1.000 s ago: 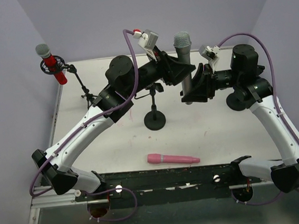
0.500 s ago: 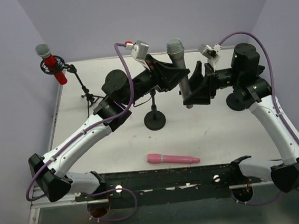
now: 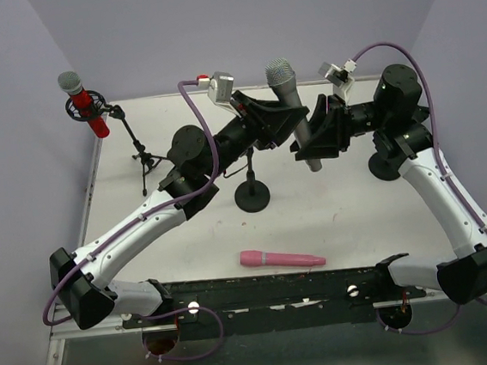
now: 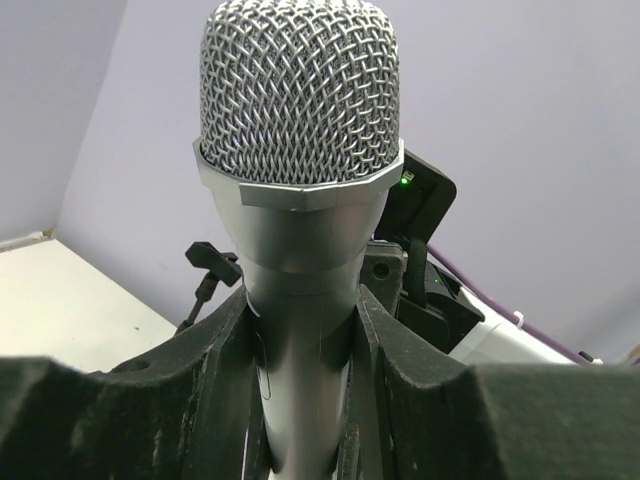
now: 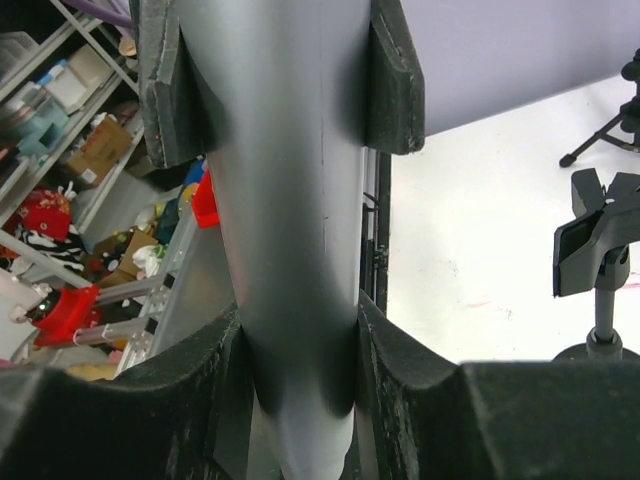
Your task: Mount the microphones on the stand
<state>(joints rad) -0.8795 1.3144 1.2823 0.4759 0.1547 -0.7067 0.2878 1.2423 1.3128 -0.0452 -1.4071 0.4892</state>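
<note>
The top camera looked down from above and behind the arm bases over the whole white table (image 3: 350, 215). The left wrist camera sat very close to the silver-grey handheld microphone with a mesh head (image 4: 298, 180), facing up along it toward the lilac wall (image 4: 520, 110). The right wrist camera, equally close, viewed its barrel and the table beyond. All three views shared that microphone.

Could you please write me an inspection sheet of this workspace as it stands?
Surface: white table, faint pink smudges.
Job's things: red microphone clipped on the tripod stand; silver microphone held nearly upright in the air; pink microphone lying flat near the front edge; round-base stand, clip empty.
Clutter: nothing seen.
Grippers: left gripper and right gripper both shut on the silver microphone.
Cables: purple cables loop over both arms.
Surroundings: lavender walls; cluttered shelves beyond the table.
</note>
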